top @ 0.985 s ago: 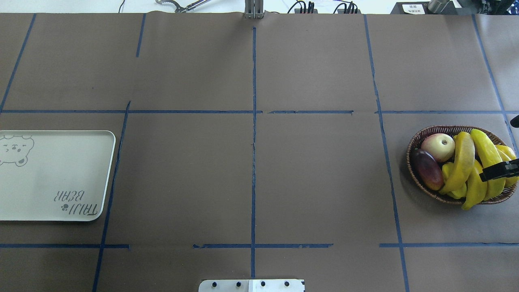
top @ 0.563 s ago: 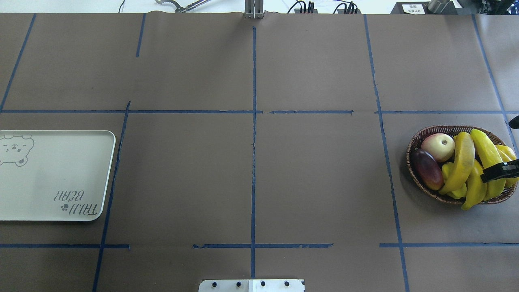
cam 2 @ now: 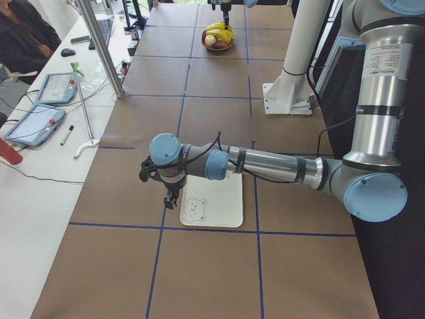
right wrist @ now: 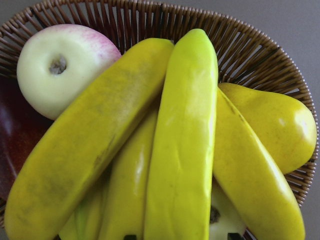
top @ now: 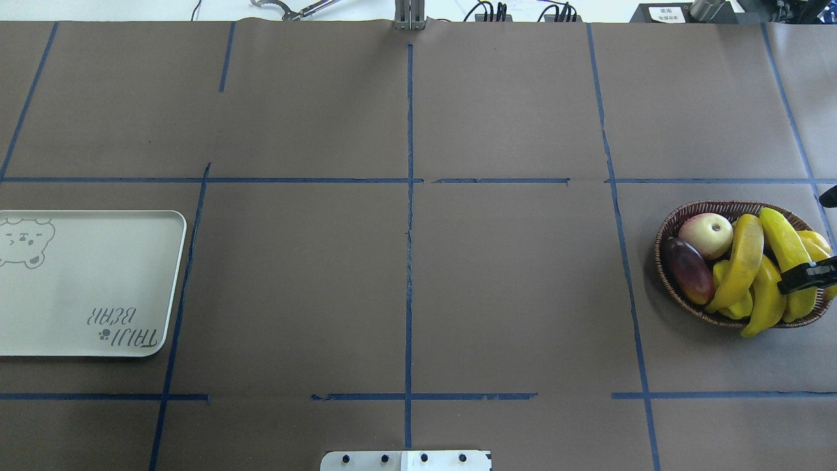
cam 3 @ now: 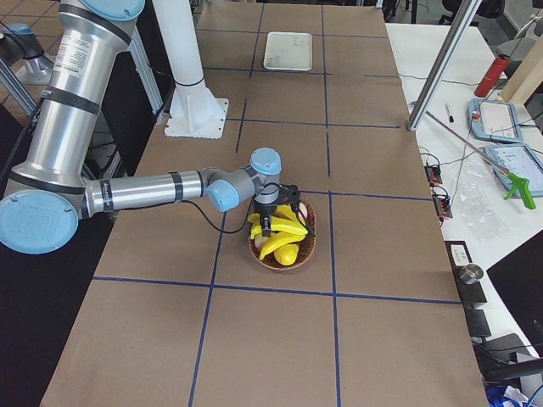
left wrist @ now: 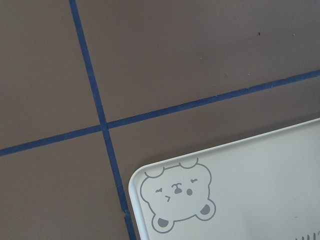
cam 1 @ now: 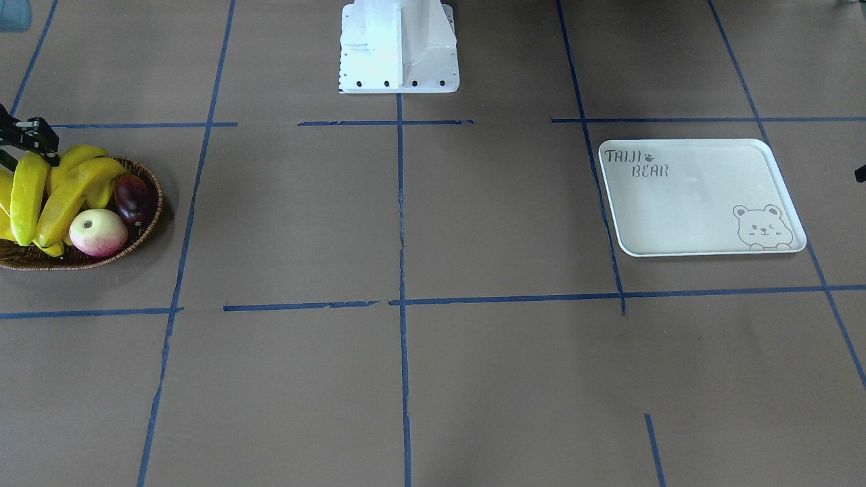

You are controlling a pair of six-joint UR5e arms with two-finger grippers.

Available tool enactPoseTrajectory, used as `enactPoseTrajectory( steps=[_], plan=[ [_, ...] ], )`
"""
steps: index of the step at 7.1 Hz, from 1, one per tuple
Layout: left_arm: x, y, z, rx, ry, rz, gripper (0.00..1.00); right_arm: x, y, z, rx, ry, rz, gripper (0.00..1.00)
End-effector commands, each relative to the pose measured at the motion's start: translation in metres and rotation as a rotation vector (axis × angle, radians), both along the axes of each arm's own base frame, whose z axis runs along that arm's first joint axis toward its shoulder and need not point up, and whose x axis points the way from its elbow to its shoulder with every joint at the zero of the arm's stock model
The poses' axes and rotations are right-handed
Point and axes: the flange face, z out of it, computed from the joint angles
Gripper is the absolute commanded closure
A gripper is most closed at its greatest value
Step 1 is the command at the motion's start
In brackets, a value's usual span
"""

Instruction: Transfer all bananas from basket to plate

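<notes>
Bananas (top: 749, 255) in basket (top: 660, 254); right gripper (right wrist: 182, 235) spread astride 1.

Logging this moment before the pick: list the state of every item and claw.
Basket: upright, full of fruit.
Bananas: piled in the basket.
Apple: in the basket, beside the bananas.
Plate: empty.
Right claw: open, low over the bananas.
Left claw: above the plate's bear corner; open or shut cannot be told.
</notes>
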Motion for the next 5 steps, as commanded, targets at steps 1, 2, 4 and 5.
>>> enactPoseTrajectory(
  steps=[1, 2, 4, 5],
  plan=[
    [0.0, 0.0, -0.001, 0.001, 0.0, 0.0, 0.0, 0.0, -0.001, -0.004, 0.006, -0.005, 0.001, 0.52],
    [0.0, 0.0, -0.001, 0.003, 0.0, 0.0, 0.0, 0.0, -0.001, -0.006, 0.011, -0.008, 0.001, 0.7],
    [0.0, -0.001, -0.002, 0.003, 0.0, -0.001, 0.0, 0.005, 0.001, -0.013, 0.025, -0.017, 0.003, 0.93],
    [0.0, 0.0, -0.001, 0.003, 0.0, 0.0, 0.0, 0.008, 0.002, -0.017, 0.027, -0.023, 0.006, 0.98]
  ],
)
